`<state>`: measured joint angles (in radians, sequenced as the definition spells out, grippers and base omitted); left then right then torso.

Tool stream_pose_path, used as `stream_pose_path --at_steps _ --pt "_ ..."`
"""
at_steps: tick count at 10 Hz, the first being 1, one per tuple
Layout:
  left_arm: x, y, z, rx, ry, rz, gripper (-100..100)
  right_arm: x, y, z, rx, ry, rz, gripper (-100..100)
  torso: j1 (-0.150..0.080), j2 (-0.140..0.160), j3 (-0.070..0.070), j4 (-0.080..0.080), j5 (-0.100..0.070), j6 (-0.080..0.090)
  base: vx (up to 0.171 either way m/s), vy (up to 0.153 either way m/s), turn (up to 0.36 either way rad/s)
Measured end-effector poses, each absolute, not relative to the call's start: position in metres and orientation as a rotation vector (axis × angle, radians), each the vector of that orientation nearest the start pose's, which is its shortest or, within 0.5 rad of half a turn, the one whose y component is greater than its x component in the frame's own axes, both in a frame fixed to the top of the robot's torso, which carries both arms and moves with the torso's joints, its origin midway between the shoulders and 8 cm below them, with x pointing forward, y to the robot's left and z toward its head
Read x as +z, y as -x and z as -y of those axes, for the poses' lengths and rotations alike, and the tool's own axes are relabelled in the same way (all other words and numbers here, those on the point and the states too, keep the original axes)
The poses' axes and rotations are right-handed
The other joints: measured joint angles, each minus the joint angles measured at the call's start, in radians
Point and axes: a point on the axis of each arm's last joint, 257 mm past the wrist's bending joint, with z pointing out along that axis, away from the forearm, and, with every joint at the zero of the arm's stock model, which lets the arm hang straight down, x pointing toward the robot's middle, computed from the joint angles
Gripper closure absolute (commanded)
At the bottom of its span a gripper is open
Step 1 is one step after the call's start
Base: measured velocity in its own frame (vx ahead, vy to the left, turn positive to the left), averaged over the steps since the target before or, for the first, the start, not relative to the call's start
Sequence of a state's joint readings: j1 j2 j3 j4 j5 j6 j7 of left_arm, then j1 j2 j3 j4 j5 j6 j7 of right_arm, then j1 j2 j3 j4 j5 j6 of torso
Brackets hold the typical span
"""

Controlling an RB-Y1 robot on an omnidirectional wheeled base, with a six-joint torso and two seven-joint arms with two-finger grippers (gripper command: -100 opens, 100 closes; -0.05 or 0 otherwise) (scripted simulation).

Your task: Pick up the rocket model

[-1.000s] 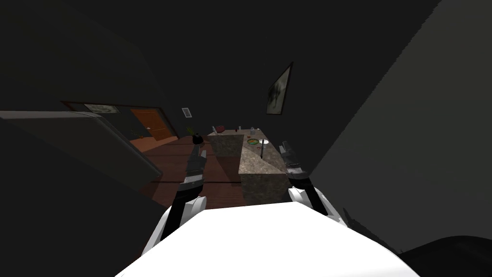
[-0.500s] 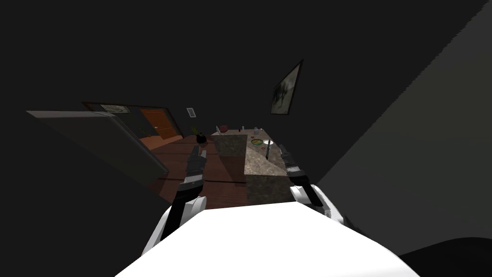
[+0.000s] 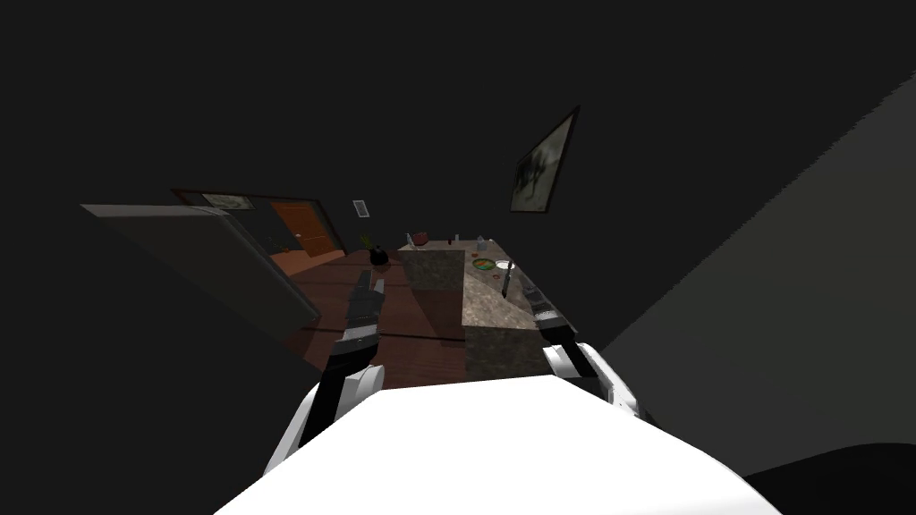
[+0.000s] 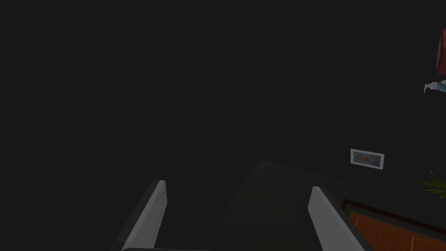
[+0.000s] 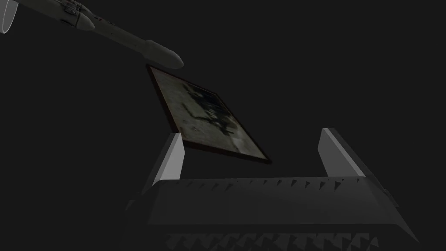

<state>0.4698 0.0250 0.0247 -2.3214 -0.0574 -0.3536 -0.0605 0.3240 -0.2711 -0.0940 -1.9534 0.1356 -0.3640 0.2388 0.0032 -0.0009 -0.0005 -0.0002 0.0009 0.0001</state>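
The head view gives you the layout: the stone-topped table (image 3: pixel 487 308) runs ahead, and the rocket model (image 3: pixel 505 282) shows as a thin dark sliver standing on its near right part, just beside your right claw (image 3: pixel 529 288), on the side toward the table's middle. Your right wrist view adds the shape: a long, slim grey body with a rounded nose, slanting past the fingertips and off beyond one finger, apart from both. That claw is released, fingers spread wide with only a framed picture (image 3: pixel 543 163) on the dark wall showing between them. Just past the rocket on the table sit a white plate (image 3: pixel 504 265) and a colourful bowl (image 3: pixel 484 264), with a red thing (image 3: pixel 418 238) at the far end. A black pot with a plant (image 3: pixel 379 257) stands off the table's left corner. Your left claw (image 4: pixel 238 185) hangs over the brown floor (image 3: pixel 394 313) left of the table, released too, gripping nothing.
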Motion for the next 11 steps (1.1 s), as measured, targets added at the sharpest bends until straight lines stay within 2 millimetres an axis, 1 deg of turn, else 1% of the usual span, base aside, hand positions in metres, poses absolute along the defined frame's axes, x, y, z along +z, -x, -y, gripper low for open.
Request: stream_pose_path --at_steps 2,5,6,8,9,10,11 --pt "0.025 -0.361 -0.28 -1.172 0.641 -0.727 0 -0.099 -0.438 0.326 0.745 -0.443 -1.157 -100 0.001 0.0 0.0 0.0 0.0 0.0 0.012 0.056 0.033" --pt "0.025 -0.361 -0.28 -1.172 0.641 -0.727 0 -0.12 -0.447 0.341 0.668 -0.43 -1.209 -100 0.0 0.0 0.0 0.0 0.0 0.0 0.026 0.06 0.052" --pt "0.025 -0.361 -0.28 -1.172 0.641 -0.727 0 -0.126 -0.452 0.351 0.629 -0.42 -1.233 -100 0.001 -0.001 0.0 0.0 0.0 0.0 0.025 0.078 0.052" --pt "0.025 -0.361 -0.28 -1.172 0.641 -0.727 0 -0.143 -0.456 0.369 0.545 -0.404 -1.287 -100 0.002 0.0 0.0 0.0 0.0 0.0 0.021 0.082 0.063" --pt "0.025 -0.361 -0.28 -1.172 0.641 -0.727 0 -0.149 -0.458 0.38 0.499 -0.39 -1.313 -100 0.002 0.0 0.0 0.0 0.001 0.0 0.045 0.09 0.065" --pt "0.025 -0.361 -0.28 -1.172 0.641 -0.727 0 -0.157 -0.465 0.394 0.449 -0.378 -1.34 -100 0.002 -0.002 -0.001 0.0 0.001 0.0 0.048 0.088 0.07" --pt "0.025 -0.361 -0.28 -1.172 0.641 -0.727 0 -0.162 -0.464 0.407 0.397 -0.362 -1.368 -100 0.002 -0.002 -0.001 0.0 0.001 0.0 0.021 0.103 0.079"
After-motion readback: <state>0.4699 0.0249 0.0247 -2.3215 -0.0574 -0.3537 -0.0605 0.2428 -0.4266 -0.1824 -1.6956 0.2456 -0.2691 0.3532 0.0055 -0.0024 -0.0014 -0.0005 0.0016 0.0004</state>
